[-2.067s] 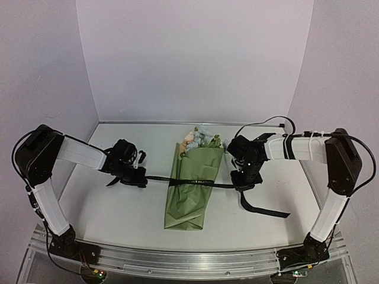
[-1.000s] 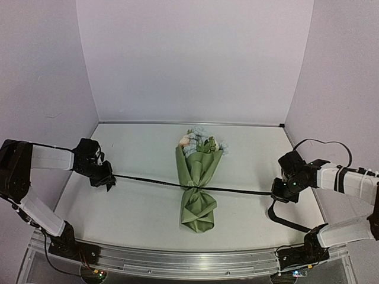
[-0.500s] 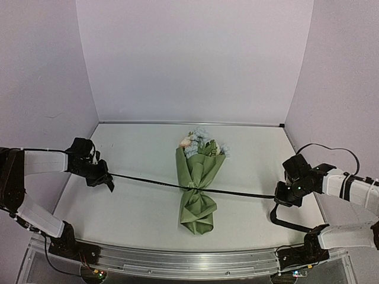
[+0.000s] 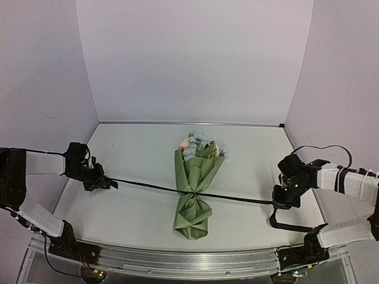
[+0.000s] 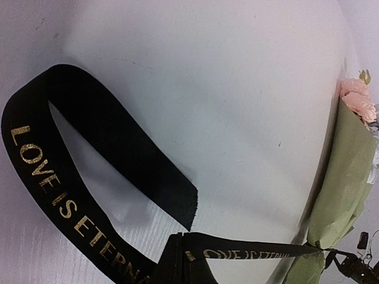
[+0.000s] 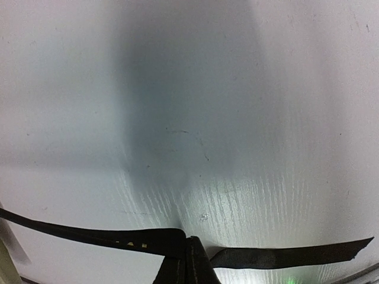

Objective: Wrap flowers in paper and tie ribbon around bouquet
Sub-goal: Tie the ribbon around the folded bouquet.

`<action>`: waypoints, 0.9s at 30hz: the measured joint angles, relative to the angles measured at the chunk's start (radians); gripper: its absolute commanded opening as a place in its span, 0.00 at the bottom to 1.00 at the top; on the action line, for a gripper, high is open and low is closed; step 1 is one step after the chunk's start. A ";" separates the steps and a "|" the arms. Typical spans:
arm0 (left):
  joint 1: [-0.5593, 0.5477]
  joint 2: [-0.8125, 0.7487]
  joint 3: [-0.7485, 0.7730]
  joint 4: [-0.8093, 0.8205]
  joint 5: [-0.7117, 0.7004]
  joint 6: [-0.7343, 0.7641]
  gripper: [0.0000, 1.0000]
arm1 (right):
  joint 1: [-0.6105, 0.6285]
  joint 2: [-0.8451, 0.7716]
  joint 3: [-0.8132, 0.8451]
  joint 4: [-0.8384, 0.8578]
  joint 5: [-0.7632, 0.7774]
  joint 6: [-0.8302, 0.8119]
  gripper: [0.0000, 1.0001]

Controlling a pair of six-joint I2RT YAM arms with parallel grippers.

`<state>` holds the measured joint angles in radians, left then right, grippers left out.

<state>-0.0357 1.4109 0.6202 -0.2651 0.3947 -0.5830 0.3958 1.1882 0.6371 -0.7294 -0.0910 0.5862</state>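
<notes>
My left tool point(image 4: 104, 182) and right tool point(image 4: 278, 202), each clenched on the black ribbon point(image 5: 44, 177) gold-lettered "LOVE IS ETERNA…", flank the bouquet point(image 4: 195, 177) it girds.

A pale, matt white table point(image 4: 142, 210) fills the floor of a plain booth. A lilac-white back wall point(image 4: 189, 59) rises from the table's far edge, where a thin dark seam point(image 4: 148, 123) runs along the joint. Side walls point(image 4: 41, 77) of the same colour stand along its left and right edges. A ridged aluminium rail point(image 4: 189, 262) runs along the near edge. Up close, the tabletop shows faint scuffs and fine streaks point(image 6: 195, 139) under a broad soft shadow.
</notes>
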 measured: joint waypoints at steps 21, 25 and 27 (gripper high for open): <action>-0.122 -0.052 0.017 0.006 -0.243 0.038 0.57 | 0.017 0.134 0.116 -0.224 0.093 -0.075 0.30; -0.215 -0.090 0.077 -0.034 -0.322 0.068 0.63 | 0.017 0.134 0.124 -0.238 0.084 -0.093 0.44; -0.270 -0.103 0.109 -0.046 -0.352 0.091 0.64 | 0.017 0.130 0.125 -0.246 0.077 -0.100 0.48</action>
<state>-0.3057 1.3081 0.7296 -0.3110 0.0424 -0.4923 0.4129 1.3180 0.7620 -0.9753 -0.0143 0.4866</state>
